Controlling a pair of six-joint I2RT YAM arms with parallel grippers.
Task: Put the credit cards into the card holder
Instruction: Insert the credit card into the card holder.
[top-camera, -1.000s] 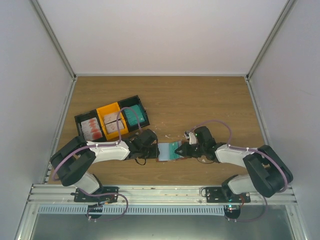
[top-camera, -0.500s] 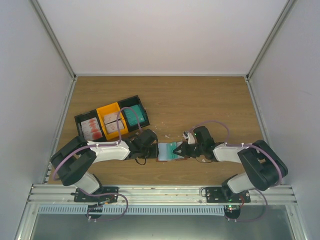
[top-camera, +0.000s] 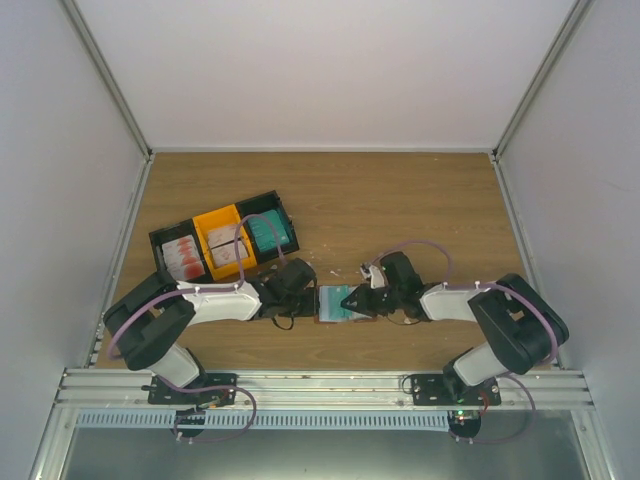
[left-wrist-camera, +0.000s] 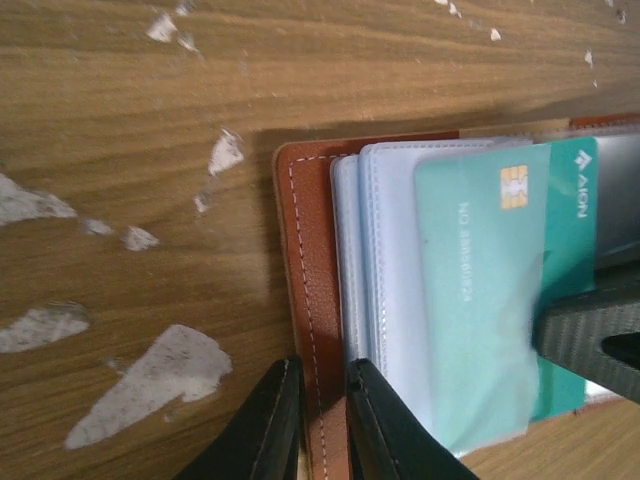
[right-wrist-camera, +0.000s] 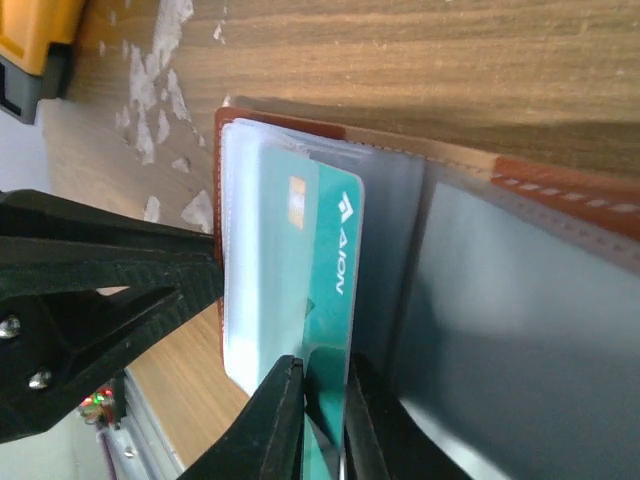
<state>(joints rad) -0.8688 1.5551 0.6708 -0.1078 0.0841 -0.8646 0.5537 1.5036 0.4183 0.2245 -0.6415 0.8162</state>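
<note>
Low at the centre of the top view, the left gripper (left-wrist-camera: 322, 372) is clamped on the left cover of the brown card holder (left-wrist-camera: 303, 260), which lies open on the table. The right gripper (right-wrist-camera: 322, 365) pinches the teal card (right-wrist-camera: 330, 260), which is partly in a clear sleeve. This gripper is further left than a second ago. Further back, at upper left, are the bins (top-camera: 206, 220) holding more cards.

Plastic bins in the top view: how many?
3, in a slanted row on the left of the table: the left black bin, the orange bin in the middle, the right black bin. None appears hidden.
</note>
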